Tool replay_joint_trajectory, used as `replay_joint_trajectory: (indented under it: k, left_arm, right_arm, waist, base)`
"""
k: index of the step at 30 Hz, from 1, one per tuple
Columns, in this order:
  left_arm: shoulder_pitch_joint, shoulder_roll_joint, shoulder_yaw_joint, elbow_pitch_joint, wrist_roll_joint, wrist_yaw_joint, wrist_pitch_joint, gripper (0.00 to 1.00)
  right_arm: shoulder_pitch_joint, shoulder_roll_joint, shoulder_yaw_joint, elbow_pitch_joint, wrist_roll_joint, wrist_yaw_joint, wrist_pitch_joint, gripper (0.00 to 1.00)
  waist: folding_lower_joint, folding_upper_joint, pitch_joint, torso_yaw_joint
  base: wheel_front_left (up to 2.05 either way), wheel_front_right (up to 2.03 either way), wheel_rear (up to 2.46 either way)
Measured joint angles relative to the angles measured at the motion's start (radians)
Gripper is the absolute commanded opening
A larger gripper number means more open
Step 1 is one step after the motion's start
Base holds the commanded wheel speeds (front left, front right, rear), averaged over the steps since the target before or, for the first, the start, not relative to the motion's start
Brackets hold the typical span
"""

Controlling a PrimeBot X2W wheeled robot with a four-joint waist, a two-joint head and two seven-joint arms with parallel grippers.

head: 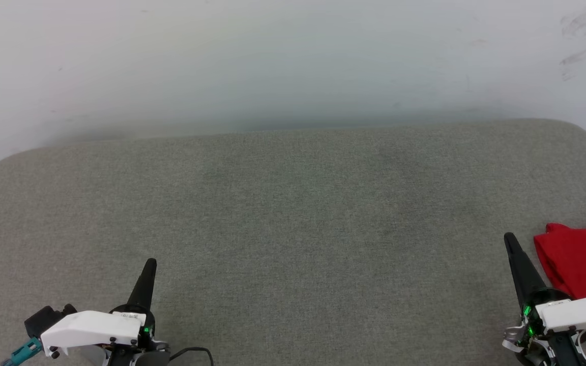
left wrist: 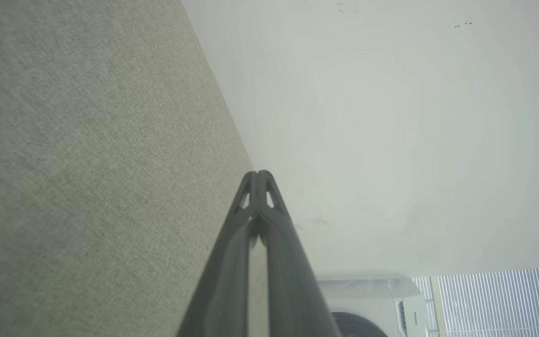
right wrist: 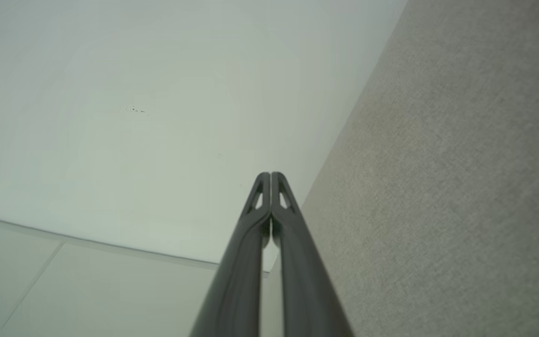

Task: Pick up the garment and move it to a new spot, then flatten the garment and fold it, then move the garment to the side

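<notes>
a wide grey-green fabric pad [head: 293, 229] with rounded far corners spreads out in front of me. behind its far edge rises a pale wall [head: 293, 61], scuffed with a few dark marks at the upper right.

the red shirt [head: 583, 259] lies folded on the pad at the far right, cut off by the edge of the head view, so i can't tell its full shape. no lettering or sleeves show from here.

my right gripper [head: 509, 238] sits low at the right, just beside the shirt's left edge. its two dark fingers are pressed together into one point, holding nothing. my right wrist view shows the same: fingers [right wrist: 293, 262] meet at the tip, with pad to the right and wall to the left.

my left gripper [head: 150, 264] rests low at the left, well apart from the shirt, also fully closed and holding nothing. my left wrist view shows its tips together, and beyond them a white washer [left wrist: 367, 304] and slatted blinds [left wrist: 494, 299].
</notes>
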Motion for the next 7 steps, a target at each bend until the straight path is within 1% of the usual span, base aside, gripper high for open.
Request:
replay_joint_trajectory:
  k: [7]
  left_arm:
    - [-0.014, -0.011, 0.012, 0.006, -0.047, -0.014, 0.013, 0.0]
  right_arm:
    - [-0.005, 0.003, -0.005, 0.016, 0.054, 0.0, 0.001, 0.0]
  waist:
    - [0.0, 0.0, 0.002, 0.002]
  base:
    - [0.0, 0.0, 0.0]
